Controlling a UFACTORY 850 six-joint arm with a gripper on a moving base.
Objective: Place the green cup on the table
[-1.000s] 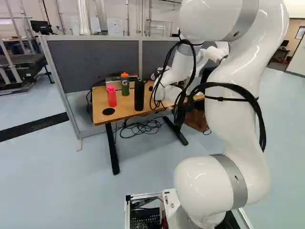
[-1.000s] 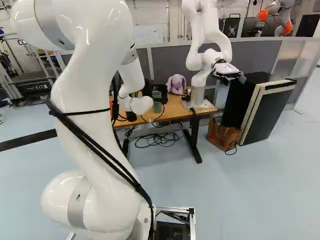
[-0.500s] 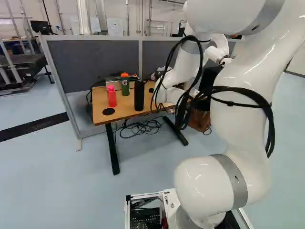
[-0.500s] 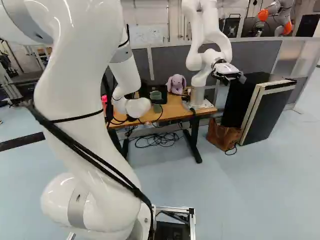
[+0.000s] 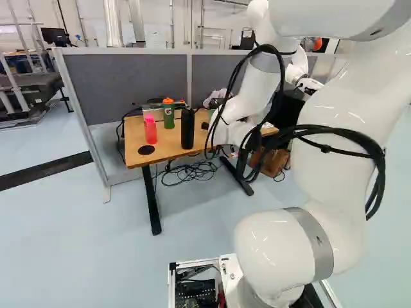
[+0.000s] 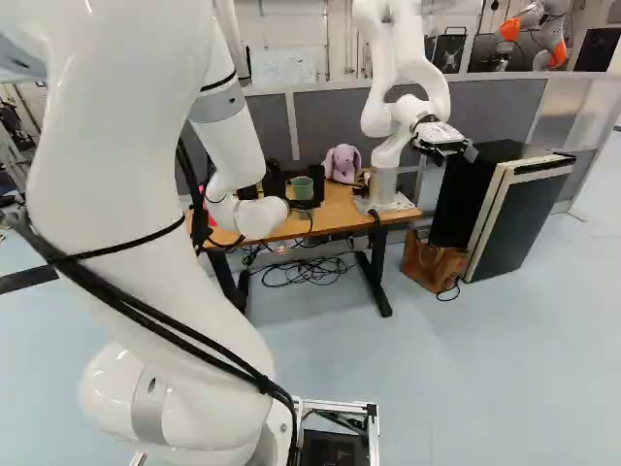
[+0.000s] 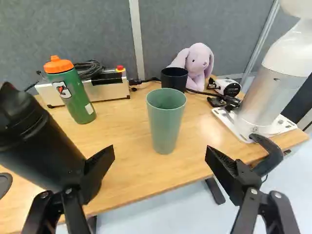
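Atop a light wooden table (image 7: 131, 180), a tapered green cup (image 7: 165, 131) stands upright, ahead of a black two-fingered gripper (image 7: 160, 147) and framed between its fingers, which stand wide apart. Just behind the cup sit a round black cup (image 7: 174, 80) and a lavender plush rabbit (image 7: 199, 61). Beyond one finger rises a large black bottle (image 7: 34, 146), with a green bottle with an orange cap (image 7: 73, 92) farther back. A bright pink bottle (image 5: 150, 130) stands at the left of the table in the left base view.
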